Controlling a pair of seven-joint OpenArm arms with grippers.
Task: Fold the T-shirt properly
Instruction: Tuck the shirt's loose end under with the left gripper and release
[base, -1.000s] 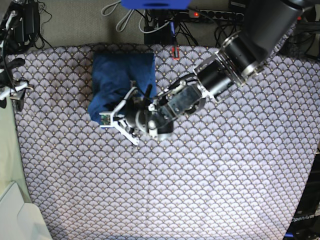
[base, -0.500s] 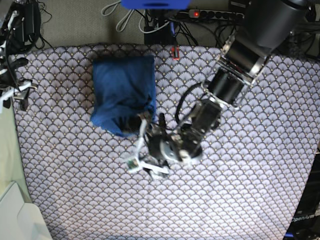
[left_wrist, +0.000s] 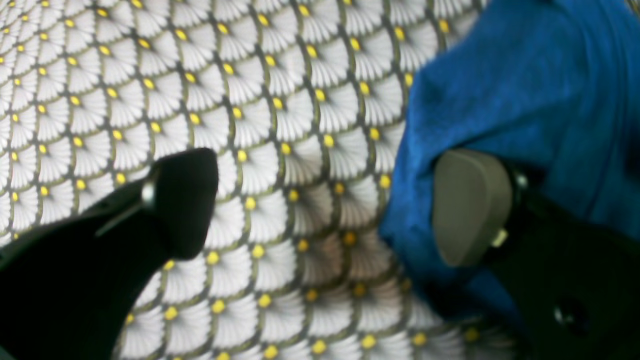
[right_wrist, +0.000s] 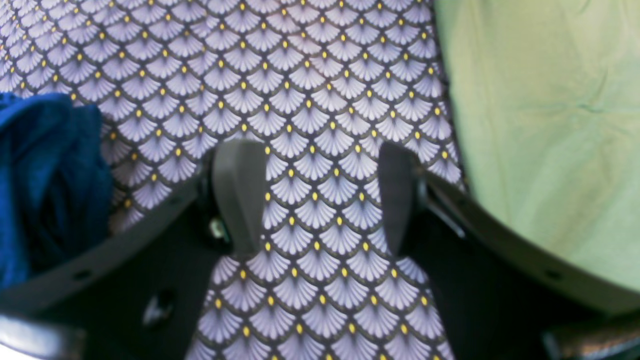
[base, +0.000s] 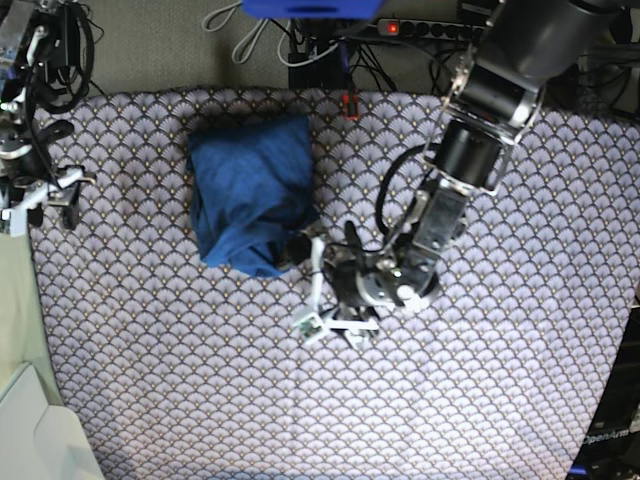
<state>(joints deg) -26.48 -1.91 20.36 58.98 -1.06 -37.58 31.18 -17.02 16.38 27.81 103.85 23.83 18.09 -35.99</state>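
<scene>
The T-shirt (base: 250, 185) is a blue, roughly square folded bundle on the patterned tablecloth (base: 450, 380), left of centre toward the far side. My left gripper (base: 322, 288) hovers just off its near right corner, open wide and holding nothing. In the left wrist view the gripper (left_wrist: 325, 205) spans bare cloth, and its right pad (left_wrist: 470, 205) sits beside the T-shirt's (left_wrist: 525, 90) edge. At the table's left edge my right gripper (base: 42, 200) is open and empty. The right wrist view shows that gripper (right_wrist: 317, 195) over bare cloth, with the T-shirt (right_wrist: 45, 170) to its left.
A pale green surface (right_wrist: 540, 125) borders the table on the left, also seen in the base view (base: 15, 300). A white box (base: 35, 435) sits at the near left corner. A power strip (base: 430, 28) and cables lie beyond the far edge, by a small red object (base: 350, 104).
My left gripper opened, let go of the T-shirt's near edge and drew back to the right and nearer. The T-shirt's near part now reaches nearer and further right over the cloth. The right arm shifted slightly.
</scene>
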